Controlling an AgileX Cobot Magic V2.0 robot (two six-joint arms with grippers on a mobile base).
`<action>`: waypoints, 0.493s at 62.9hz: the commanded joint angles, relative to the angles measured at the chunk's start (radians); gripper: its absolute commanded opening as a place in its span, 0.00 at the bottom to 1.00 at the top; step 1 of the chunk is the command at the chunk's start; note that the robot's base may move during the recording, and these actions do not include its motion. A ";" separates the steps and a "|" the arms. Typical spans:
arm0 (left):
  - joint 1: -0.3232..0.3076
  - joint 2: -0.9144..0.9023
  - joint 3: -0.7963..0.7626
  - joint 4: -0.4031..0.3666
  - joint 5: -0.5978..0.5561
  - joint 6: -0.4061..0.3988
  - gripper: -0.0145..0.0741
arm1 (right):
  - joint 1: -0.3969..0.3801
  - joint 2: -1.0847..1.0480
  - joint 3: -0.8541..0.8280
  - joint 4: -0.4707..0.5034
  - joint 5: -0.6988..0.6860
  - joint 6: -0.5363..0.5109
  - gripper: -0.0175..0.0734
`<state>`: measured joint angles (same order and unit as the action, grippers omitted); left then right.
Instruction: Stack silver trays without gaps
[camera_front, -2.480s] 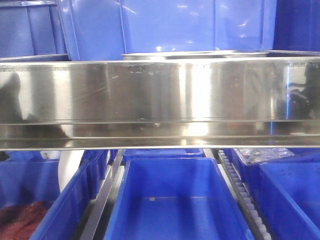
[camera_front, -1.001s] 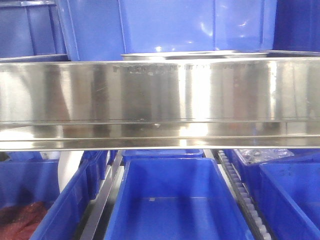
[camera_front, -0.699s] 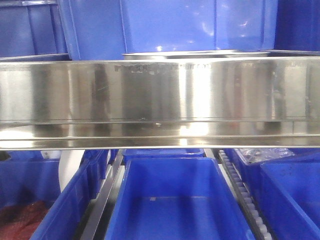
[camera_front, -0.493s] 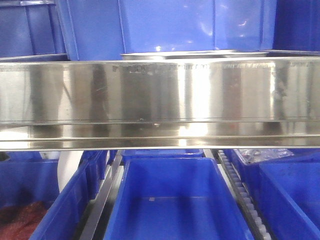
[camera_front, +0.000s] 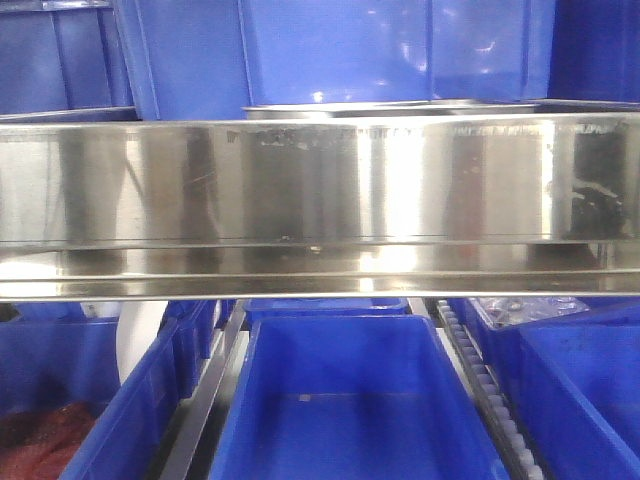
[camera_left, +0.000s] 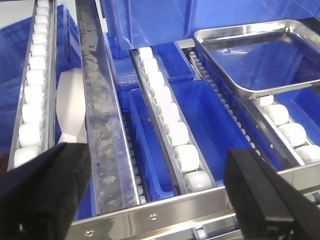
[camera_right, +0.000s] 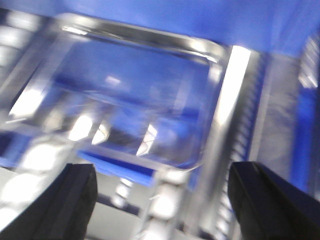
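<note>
A silver tray (camera_left: 260, 60) lies on the roller track at the upper right of the left wrist view, empty. My left gripper (camera_left: 155, 200) is open and empty, well short of it and to its left, above the steel front rail. The right wrist view is blurred. It shows a silver tray (camera_right: 130, 90) on rollers ahead of my right gripper (camera_right: 162, 205), which is open and empty. In the front view only a thin tray rim (camera_front: 390, 108) shows above the steel band.
A broad steel band (camera_front: 320, 200) spans the front view. Blue bins stand above it (camera_front: 340, 50) and below it (camera_front: 350, 400). White rollers (camera_left: 170, 115) and a grey rail (camera_left: 102, 125) run between blue bins (camera_left: 210, 115) in the left wrist view.
Only reflections on the steel band have shifted; a dark one has come up at its right end. The bins and the tray rim have not moved.
</note>
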<state>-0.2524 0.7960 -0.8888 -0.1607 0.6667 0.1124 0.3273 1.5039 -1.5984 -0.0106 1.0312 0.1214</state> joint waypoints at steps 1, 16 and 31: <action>-0.008 -0.001 -0.039 -0.020 -0.065 -0.002 0.68 | -0.002 0.055 -0.130 -0.060 0.028 0.027 0.88; -0.008 -0.001 -0.039 -0.020 -0.063 -0.002 0.68 | -0.019 0.250 -0.279 -0.062 0.069 0.084 0.88; -0.008 -0.001 -0.039 -0.020 -0.063 -0.002 0.68 | -0.053 0.347 -0.280 -0.060 0.069 0.084 0.88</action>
<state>-0.2524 0.7960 -0.8888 -0.1622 0.6683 0.1124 0.2890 1.8849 -1.8421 -0.0508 1.1281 0.2039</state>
